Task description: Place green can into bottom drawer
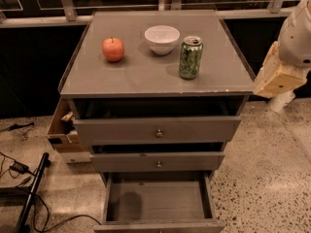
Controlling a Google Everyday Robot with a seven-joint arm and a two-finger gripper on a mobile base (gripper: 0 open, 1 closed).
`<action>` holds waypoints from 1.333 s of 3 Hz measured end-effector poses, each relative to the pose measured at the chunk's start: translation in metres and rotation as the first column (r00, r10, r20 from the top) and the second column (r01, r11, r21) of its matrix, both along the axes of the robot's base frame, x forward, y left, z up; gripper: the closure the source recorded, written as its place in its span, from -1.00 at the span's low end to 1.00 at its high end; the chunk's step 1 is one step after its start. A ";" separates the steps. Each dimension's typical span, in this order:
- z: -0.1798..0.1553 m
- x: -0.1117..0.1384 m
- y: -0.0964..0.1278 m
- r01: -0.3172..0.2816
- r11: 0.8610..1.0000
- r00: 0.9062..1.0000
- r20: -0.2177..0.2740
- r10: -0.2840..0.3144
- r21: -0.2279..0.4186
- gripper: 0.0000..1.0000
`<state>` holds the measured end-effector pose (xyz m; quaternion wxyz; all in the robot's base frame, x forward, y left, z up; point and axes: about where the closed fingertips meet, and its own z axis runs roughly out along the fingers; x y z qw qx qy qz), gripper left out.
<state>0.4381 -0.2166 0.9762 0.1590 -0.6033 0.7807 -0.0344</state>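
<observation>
The green can point(191, 57) stands upright on the grey cabinet top point(146, 76), right of centre, with its silver top showing. The bottom drawer point(158, 200) is pulled out at the foot of the cabinet, and its flat grey floor is bare. My gripper point(275, 76) hangs off the cabinet's right edge at about top height. It is well to the right of the can and apart from it, holding nothing that I can see.
A white bowl point(162, 39) and a red apple point(113, 49) sit on the top, left of the can. The two upper drawers point(158, 130) are slightly open. A cardboard box point(63, 130) stands at the cabinet's left, with cables and a black pole point(30, 193) on the floor.
</observation>
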 end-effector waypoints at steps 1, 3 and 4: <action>0.001 0.000 0.000 0.004 1.000 1.000 0.005 -0.004 0.000 -0.07; -0.004 0.015 -0.005 0.051 0.998 0.997 0.055 -0.053 0.032 -0.82; -0.014 0.054 -0.005 0.113 0.989 0.982 0.141 -0.126 0.097 -1.00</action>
